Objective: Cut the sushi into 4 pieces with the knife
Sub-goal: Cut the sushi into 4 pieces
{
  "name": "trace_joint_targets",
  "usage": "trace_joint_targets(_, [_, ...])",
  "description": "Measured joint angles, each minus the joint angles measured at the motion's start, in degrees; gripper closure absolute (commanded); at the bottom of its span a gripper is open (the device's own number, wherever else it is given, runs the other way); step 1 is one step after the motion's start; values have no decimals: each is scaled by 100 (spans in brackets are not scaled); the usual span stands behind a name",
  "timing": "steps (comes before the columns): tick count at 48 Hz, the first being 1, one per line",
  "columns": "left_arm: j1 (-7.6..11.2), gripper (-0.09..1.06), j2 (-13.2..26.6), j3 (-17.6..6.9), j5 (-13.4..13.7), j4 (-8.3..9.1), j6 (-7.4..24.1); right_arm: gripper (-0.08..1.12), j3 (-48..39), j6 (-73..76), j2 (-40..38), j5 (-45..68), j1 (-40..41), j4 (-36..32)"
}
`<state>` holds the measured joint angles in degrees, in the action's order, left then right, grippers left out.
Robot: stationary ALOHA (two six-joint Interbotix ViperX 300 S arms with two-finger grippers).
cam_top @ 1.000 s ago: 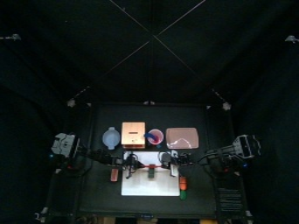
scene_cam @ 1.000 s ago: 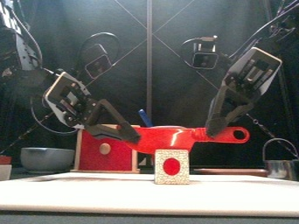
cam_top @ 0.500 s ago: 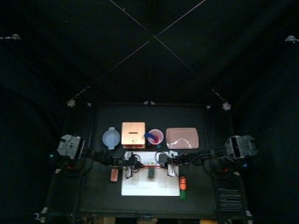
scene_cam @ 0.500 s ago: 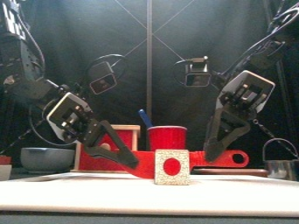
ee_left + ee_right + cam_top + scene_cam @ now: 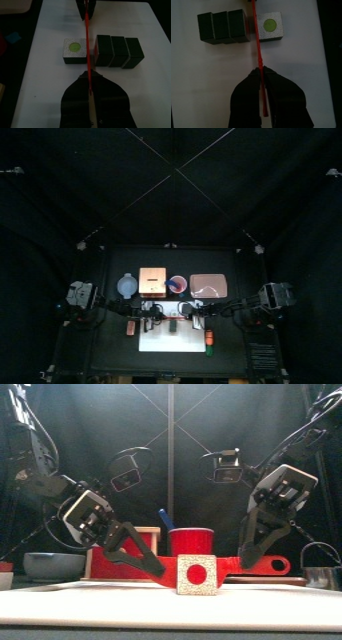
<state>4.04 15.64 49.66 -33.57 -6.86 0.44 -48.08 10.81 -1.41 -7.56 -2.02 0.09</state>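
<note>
On the white cutting board [image 5: 167, 340] lies the dark green sushi roll. One block [image 5: 73, 52] with a green centre stands apart from three joined blocks [image 5: 119, 51]. The red knife [image 5: 261, 566] runs level across the gap between them, low over the board. My left gripper [image 5: 89, 80] is shut on the blade end. My right gripper [image 5: 262, 79] is shut on the handle end. In the front view the three joined blocks' end face [image 5: 198, 575] stands before the knife, with the left gripper [image 5: 134, 556] and right gripper [image 5: 249, 556] on either side.
Behind the board stand the red cup [image 5: 191, 541] with a blue knife [image 5: 164, 518], the wooden box [image 5: 154, 280], the blue-grey bowl [image 5: 51, 564] and the pink tray [image 5: 210, 285]. A metal cutter [image 5: 318, 569] sits at the right. Small toys lie beside the board.
Both grippers have come down with the red knife, from above the sushi to level with the blocks. The left arm has shifted slightly since.
</note>
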Motion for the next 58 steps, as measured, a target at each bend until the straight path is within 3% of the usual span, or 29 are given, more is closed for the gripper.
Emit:
trace_joint_targets(12, [-246,67,-132,-9,53,229,26,93,26,0,-114,-158,141,-44])
trace_joint_targets(25, [-255,67,-519,53,202,439,9,94,141,0,-466,-483,88,-26])
trace_joint_targets(33, [35,67,-923,79,369,633,-9,94,211,18,-729,-580,-176,9])
trace_joint_targets(41, [299,67,-1195,105,396,650,-18,94,237,44,-888,-580,-422,149])
trace_joint_targets(49, [475,67,-1178,105,404,633,-44,94,237,44,-879,-545,-545,237])
trace_joint_targets(58, [545,67,-949,88,387,554,-44,93,237,35,-756,-527,-606,264])
